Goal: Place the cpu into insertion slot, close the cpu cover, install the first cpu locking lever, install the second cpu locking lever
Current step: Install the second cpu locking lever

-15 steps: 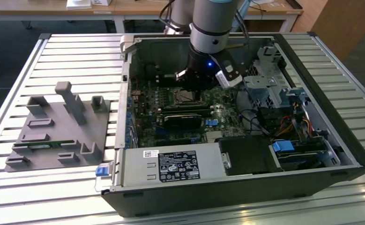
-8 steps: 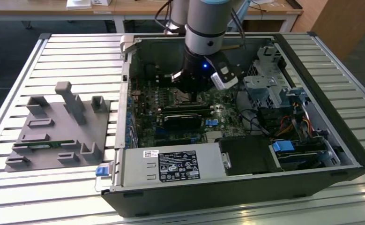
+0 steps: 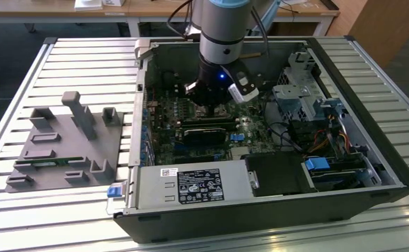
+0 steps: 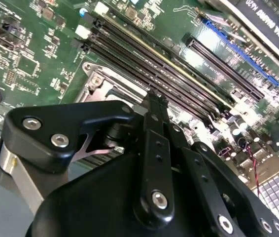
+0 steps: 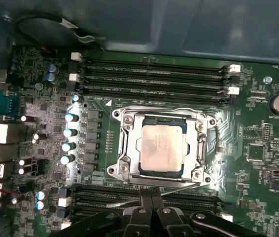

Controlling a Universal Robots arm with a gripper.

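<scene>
At frame centre, the silvery-beige square cpu (image 5: 160, 146) sits under the closed silver metal cpu cover (image 5: 129, 143); the black end effector (image 5: 152, 201), fingers together and empty, presses a thin wire lever (image 5: 179, 189).

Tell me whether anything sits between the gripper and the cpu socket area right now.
Nothing visible does. In the first wrist view the cpu already lies in its socket with the cpu cover down around it, and the gripper sits just beside the socket's edge, near a thin wire lever, with black memory slots close by.
</scene>
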